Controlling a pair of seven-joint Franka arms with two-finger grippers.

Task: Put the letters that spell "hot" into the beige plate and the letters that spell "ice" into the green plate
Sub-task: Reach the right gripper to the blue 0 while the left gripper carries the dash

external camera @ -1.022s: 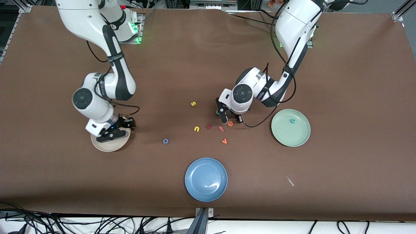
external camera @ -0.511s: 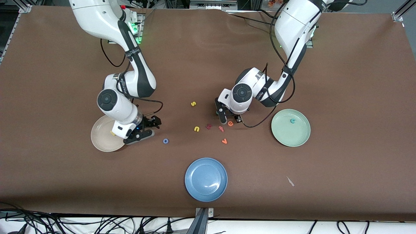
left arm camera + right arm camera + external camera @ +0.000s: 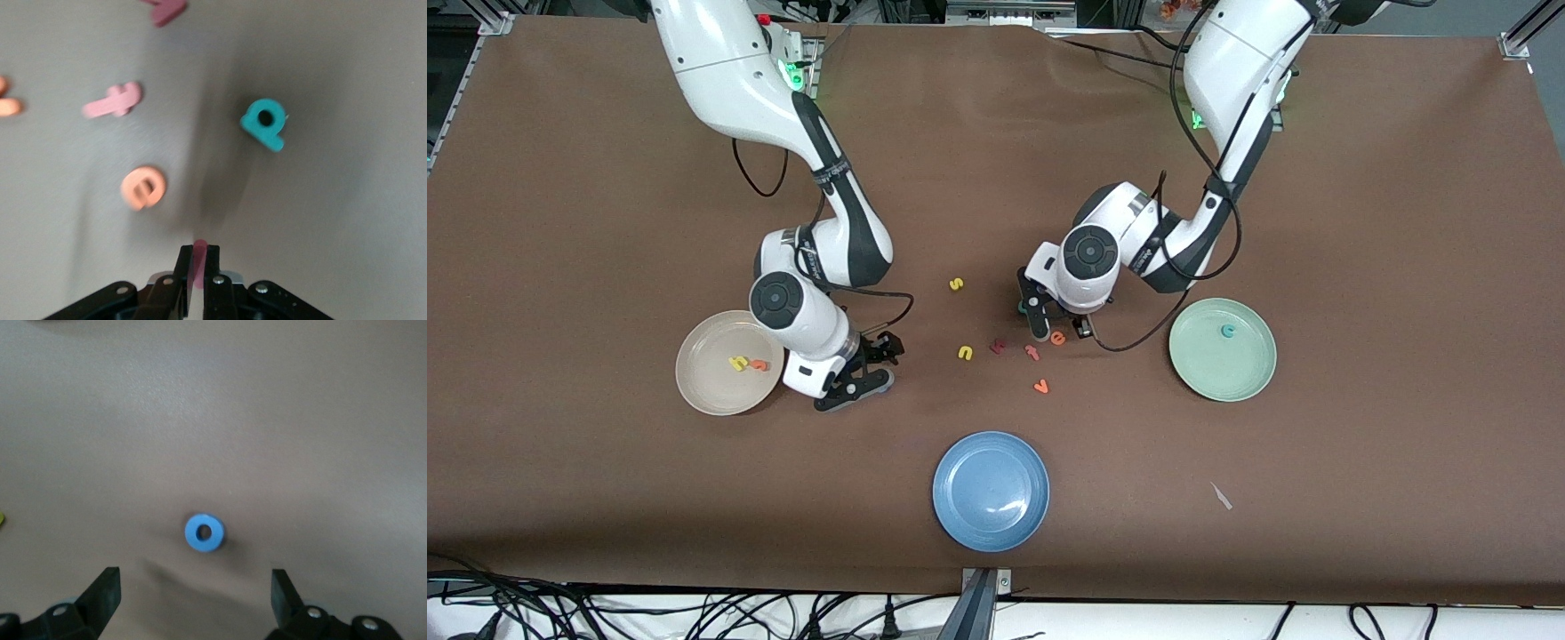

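Front view, beige plate point(image 3: 703, 384): holds yellow h point(image 3: 738, 363) and orange t point(image 3: 759, 365).
Green plate point(image 3: 1249, 373): holds teal c point(image 3: 1228, 332).
Left wrist view, left gripper point(image 3: 195, 261): pinching the red i point(image 3: 199, 257), over the table near e point(image 3: 142, 187).
Right wrist view, right gripper point(image 3: 195, 587): jaws spread wide above blue o point(image 3: 204, 533).

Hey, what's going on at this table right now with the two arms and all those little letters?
Two arms are sorting foam letters onto plates. The left pincer is shut on a dark red i beside the orange e and teal d. The right pincer hangs open over the blue o. The beige plate holds the yellow h and orange t; the green plate holds the teal c.
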